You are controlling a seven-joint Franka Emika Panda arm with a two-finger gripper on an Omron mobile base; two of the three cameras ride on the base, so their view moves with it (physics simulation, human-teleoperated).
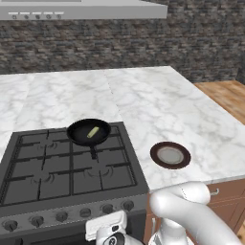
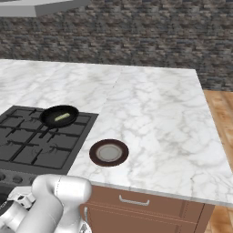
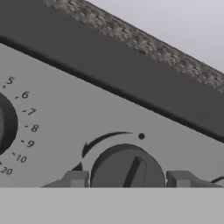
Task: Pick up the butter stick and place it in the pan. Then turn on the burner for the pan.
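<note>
A: Where is the butter (image 1: 93,132)?

B: It lies in the pan (image 1: 89,132) on the rear burner, so that step looks done.

A: And the claw (image 3: 127,179)?

B: It is spread wide, holding nothing, with 1 finger (image 3: 75,178) on each side of a knob (image 3: 126,168).

A: How will the knob handle?

B: Probably rigid and smooth; pinching across its raised bar should stop slipping.
</note>
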